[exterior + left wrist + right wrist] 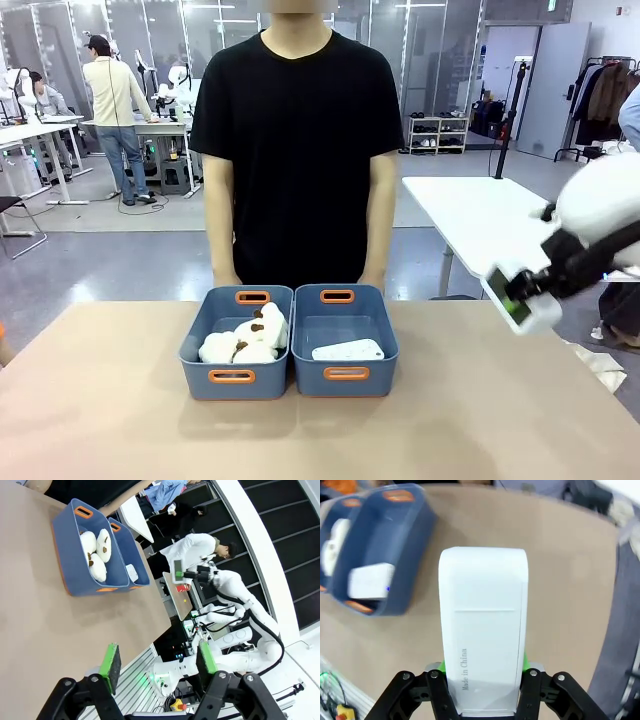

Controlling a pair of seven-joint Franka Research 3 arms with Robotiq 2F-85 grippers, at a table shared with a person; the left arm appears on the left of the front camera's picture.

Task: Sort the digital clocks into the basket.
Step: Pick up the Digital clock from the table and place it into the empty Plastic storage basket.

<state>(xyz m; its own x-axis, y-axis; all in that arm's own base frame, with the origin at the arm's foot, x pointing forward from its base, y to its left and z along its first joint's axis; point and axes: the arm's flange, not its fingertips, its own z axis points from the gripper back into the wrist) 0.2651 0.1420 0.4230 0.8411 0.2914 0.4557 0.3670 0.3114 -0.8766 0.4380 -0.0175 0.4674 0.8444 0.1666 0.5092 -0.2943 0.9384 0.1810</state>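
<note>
White plastic catches the eye first: the right hand point(482, 700) is clamped on a digital clock point(483, 625), gripping its lower end between the green pads, with the plain back of the casing and its "Made in China" print turned toward the wrist camera. From across the room that hand point(522, 297) hangs in the air off the right edge of the tabletop point(100, 400), well apart from the two tubs.

Those blue-grey tubs stand side by side, touching, at the middle of the tabletop in front of a person in a black shirt point(297, 150). The right-hand basket point(345, 375) holds the second clock point(348, 351), lying flat on its floor toward the near end. The other tub point(232, 378) holds white plush toys point(248, 338) piled together.

The left hand point(157, 661) hovers well back from the tubs, above the tabletop's edge, its fingers standing apart with nothing between the green pads point(109, 661).
</note>
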